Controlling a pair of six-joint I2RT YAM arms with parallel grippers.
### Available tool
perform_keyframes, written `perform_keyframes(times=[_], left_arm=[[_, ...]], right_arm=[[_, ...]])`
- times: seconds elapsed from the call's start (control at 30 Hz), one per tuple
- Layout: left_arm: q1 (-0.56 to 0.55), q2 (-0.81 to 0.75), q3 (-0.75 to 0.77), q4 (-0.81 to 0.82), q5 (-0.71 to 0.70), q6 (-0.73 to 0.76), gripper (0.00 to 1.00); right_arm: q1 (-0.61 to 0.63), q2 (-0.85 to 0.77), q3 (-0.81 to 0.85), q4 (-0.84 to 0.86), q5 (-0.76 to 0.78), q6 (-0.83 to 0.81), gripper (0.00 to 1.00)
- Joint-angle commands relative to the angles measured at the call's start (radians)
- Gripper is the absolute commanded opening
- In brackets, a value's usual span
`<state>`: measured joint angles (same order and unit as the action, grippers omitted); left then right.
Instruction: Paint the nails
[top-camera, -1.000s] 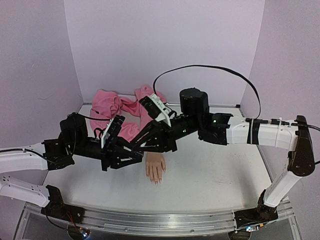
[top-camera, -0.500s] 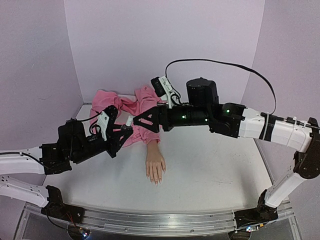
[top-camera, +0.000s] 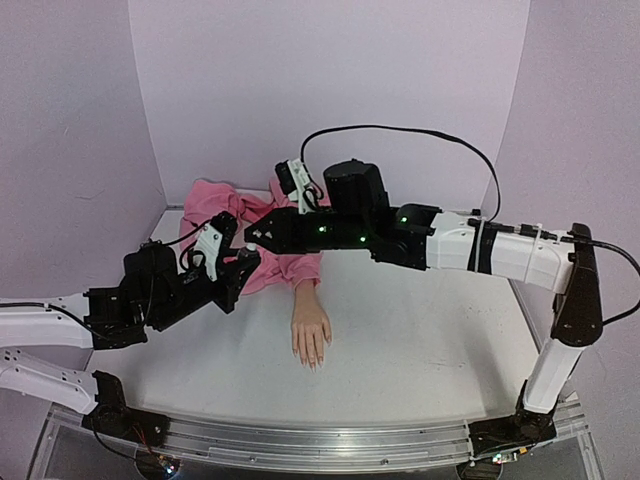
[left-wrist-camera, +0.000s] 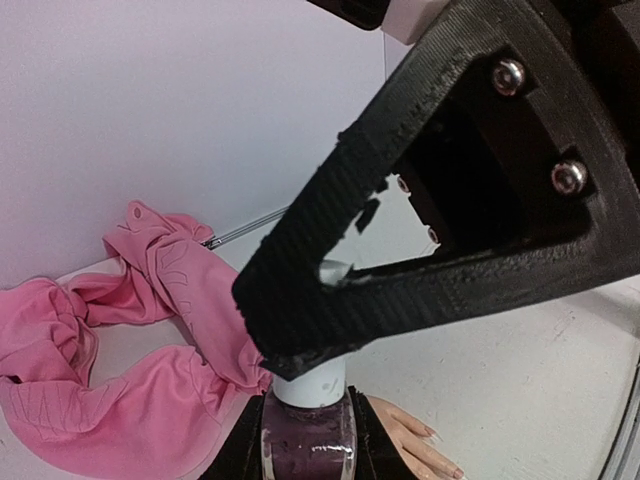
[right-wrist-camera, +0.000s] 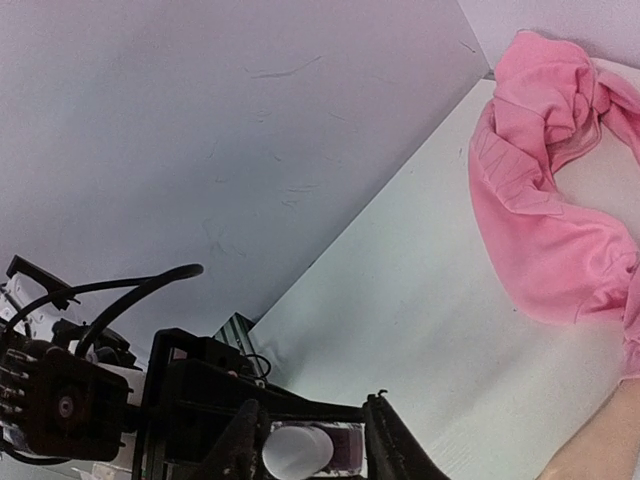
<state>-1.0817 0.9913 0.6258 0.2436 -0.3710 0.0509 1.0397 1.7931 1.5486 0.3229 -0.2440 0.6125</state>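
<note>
While the left gripper (top-camera: 243, 264) pinched the polish bottle (left-wrist-camera: 308, 445) left of centre, the right gripper (top-camera: 254, 237) stood spread astride its white cap (right-wrist-camera: 295, 452). Uncapping step, I judged. Next: close, twist off. Nails (top-camera: 312, 362) lay lower centre, well apart.

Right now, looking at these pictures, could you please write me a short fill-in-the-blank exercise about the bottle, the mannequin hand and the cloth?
1. The left gripper holds a bottle of dark ____ polish.
2. The bottle's cap is ____ in colour.
3. The mannequin hand lies palm ____ on the table.
4. The crumpled cloth behind the hand is ____.

Missing words: purple; white; down; pink.
</note>
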Motion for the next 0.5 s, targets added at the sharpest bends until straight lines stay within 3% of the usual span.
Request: perform_keyframes(times=[0.0,0.17,0.3,0.37,0.47], left_arm=[[-0.006,0.007,0.04,0.04,-0.009,-0.013,0.0],[-0.006,0.008,0.048,0.039,0.024,-0.056,0.0],[0.007,-0.012,0.051,0.037,0.127,-0.115,0.0],[0.051,-0.039,0.044,0.036,0.27,-0.17,0.0],[0.157,-0.069,0.035,0.054,0.648,-0.241,0.0]], right_arm=[[0.008,0.022,0.051,0.082,-0.032,0.028,0.27],[0.007,0.019,0.023,0.113,-0.083,0.006,0.15],[0.0,0.004,-0.007,0.138,-0.17,-0.05,0.0],[-0.015,-0.012,-0.037,0.165,-0.272,-0.101,0.0],[-0.032,-0.045,-0.106,0.242,-0.574,-0.228,0.0]])
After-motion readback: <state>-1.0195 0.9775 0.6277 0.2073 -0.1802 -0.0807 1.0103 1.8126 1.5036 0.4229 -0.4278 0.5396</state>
